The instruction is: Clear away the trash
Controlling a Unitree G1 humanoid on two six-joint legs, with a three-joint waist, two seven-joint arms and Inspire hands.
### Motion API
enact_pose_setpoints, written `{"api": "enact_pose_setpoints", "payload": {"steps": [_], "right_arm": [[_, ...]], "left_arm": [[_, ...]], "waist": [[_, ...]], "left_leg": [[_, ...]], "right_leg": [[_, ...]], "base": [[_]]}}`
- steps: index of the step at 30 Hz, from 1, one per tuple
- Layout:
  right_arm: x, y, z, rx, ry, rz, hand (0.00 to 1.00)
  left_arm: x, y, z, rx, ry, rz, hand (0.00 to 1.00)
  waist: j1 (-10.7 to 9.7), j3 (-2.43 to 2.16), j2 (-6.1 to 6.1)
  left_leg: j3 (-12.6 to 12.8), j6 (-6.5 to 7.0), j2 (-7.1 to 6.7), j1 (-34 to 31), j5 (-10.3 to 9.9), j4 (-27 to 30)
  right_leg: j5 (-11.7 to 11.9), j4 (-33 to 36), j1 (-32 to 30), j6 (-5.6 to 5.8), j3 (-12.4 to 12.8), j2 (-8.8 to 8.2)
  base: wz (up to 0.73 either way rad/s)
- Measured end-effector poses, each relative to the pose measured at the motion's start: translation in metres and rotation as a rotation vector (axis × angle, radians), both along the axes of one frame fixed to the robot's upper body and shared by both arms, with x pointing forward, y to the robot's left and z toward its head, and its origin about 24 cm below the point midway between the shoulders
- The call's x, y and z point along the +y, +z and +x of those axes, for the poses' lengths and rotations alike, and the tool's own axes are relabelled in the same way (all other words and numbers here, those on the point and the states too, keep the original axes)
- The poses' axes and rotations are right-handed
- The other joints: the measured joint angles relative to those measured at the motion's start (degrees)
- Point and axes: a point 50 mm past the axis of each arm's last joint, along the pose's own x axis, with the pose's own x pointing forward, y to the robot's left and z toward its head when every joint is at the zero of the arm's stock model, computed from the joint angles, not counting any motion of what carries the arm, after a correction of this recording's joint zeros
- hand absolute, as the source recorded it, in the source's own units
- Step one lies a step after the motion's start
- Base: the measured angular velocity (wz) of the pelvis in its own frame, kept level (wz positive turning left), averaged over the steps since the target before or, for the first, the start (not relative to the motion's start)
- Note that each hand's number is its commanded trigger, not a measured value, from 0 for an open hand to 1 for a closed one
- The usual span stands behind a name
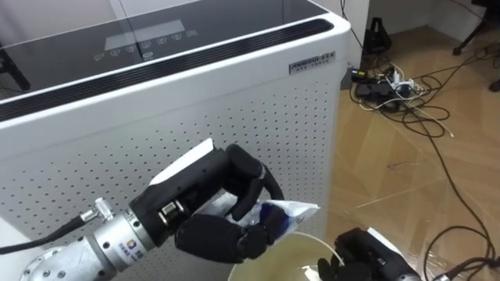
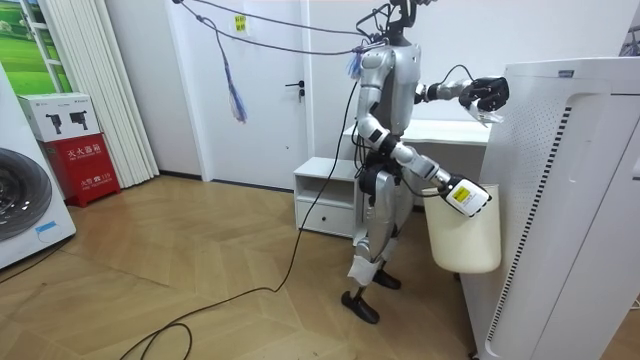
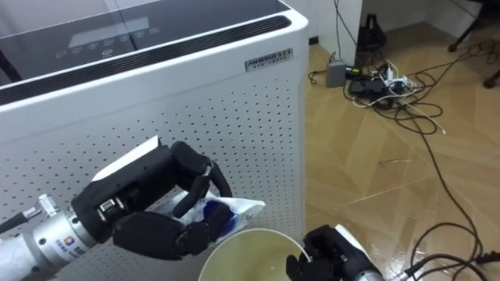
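Grips the rim of one cream bin (image 1: 291, 254) with the right hand (image 1: 367, 254), nearest of all at 5 o'clock in the eye views. Both cut off by the lower edge, so little to make out beyond the rim, some inner wall and dark fingers clamped there.

Just beyond, at 7 o'clock, closes the left hand (image 1: 208, 187) round one crumpled white-and-blue wrapper (image 1: 286, 212), held over the bin's mouth. Wrapper and rim do not touch. Mostly buried among the fingers, with only one tip poking out toward 3 o'clock.

Behind both, from 9 to 1 o'clock, one tall white purifier (image 1: 234, 101): perforated side, dark top panel, cropped at the left edge.

Farther off, at 2 o'clock on the wooden floor (image 1: 406, 172), a tangle of cables (image 1: 391, 86) and plugs, too knotted to count.

In the room view, stands upright close against the purifier, bin hanging at waist height, wrapper raised higher at chest level. Beyond, at 9 o'clock of the robot, one low white cabinet (image 2: 322, 185), then one closed door (image 2: 270, 90).
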Motion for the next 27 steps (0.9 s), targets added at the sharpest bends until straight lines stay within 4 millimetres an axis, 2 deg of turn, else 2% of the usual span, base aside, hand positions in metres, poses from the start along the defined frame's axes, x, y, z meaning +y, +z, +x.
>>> {"api": "enact_pose_setpoints", "payload": {"steps": [9, 15, 20, 24, 27], "right_arm": [[0.000, 0.000, 0.000, -0.009, -0.019, -0.008, 1.00], [0.003, -0.002, 0.000, -0.010, -0.018, 0.000, 1.00], [0.011, -0.017, 0.004, 0.049, -0.006, 0.004, 1.00], [0.022, -0.021, 0.006, 0.068, 0.019, 0.025, 1.00], [0.029, -0.023, 0.006, 0.076, 0.023, 0.043, 1.00]], "left_arm": [[0.011, 0.008, 0.002, -0.040, 0.054, -0.021, 1.00], [0.010, -0.014, 0.007, 0.049, 0.078, -0.037, 1.00], [0.005, -0.037, 0.015, 0.151, 0.096, -0.076, 1.00], [-0.012, -0.056, 0.013, 0.240, 0.058, -0.114, 1.00], [-0.027, -0.069, 0.009, 0.298, 0.012, -0.120, 1.00]], "waist": [[1.4, 0.30, 1.09], [0.8, 0.36, 1.36], [-0.5, 0.98, 0.47], [-0.7, 1.56, -0.47], [-1.1, 1.48, -1.28]], "left_leg": [[0.1, 0.01, 0.04, -0.9, 0.0, 0.1], [0.1, 0.01, 0.04, -2.5, 0.0, 0.3], [0.1, 0.01, 0.06, -3.3, 0.0, 0.8], [0.4, 0.14, 0.11, -6.3, 0.2, 1.5], [0.5, 0.15, 0.12, -7.5, 0.2, 1.7]], "right_leg": [[0.0, 0.3, -1.4, -0.02, -1.3, -0.20], [0.0, 0.6, -2.6, -0.03, -1.3, -0.26], [0.0, 0.6, -3.0, -0.04, -1.4, -0.24], [0.0, 2.2, -6.7, -0.04, -1.2, -0.37], [0.0, 2.4, -7.9, -0.05, -1.1, -0.38]], "base": [[-0.01], [0.00], [0.03], [-0.03], [-0.03]]}}
